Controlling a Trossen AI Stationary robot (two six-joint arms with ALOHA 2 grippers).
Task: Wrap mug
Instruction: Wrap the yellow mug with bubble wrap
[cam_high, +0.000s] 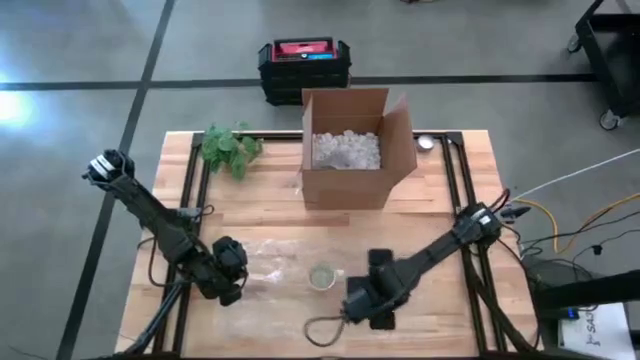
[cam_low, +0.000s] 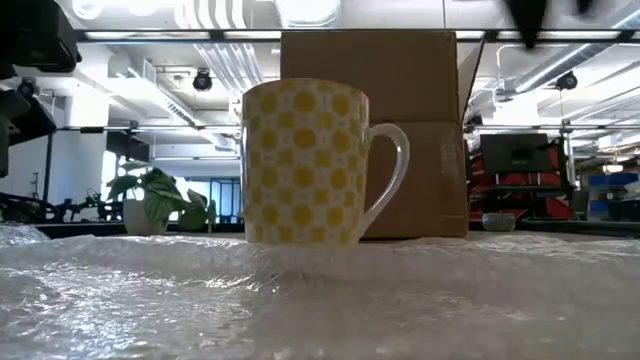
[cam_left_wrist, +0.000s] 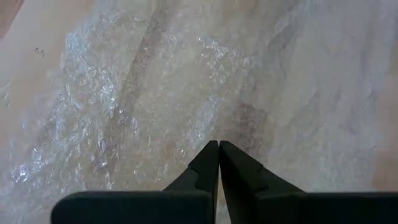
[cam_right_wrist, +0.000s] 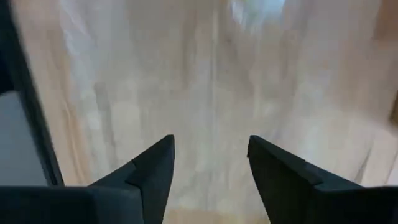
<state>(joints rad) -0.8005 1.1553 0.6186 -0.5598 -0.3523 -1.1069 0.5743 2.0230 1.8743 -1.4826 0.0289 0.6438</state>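
A white mug (cam_low: 305, 165) with yellow dots stands upright on a sheet of clear bubble wrap (cam_low: 320, 300), which lies flat on the wooden table (cam_high: 450, 200). From above, the mug (cam_high: 321, 276) sits near the sheet's middle. My left gripper (cam_high: 232, 275) is shut, left of the mug, at the sheet's left part (cam_left_wrist: 155, 93). My right gripper (cam_high: 365, 300) is open, right of and nearer than the mug, over the sheet (cam_right_wrist: 211, 93), with nothing between its fingers. My left gripper (cam_left_wrist: 219, 144) points its shut fingertips down at the bubble wrap. Whether they touch the sheet, I cannot tell; no fold or edge shows between them.
An open cardboard box (cam_high: 350, 150) with white packing filler stands at the table's far middle. A green plant (cam_high: 230, 148) lies at the far left, and a small round object (cam_high: 426, 143) to the right of the box. A black and red case (cam_high: 305, 65) sits on the floor beyond the table.
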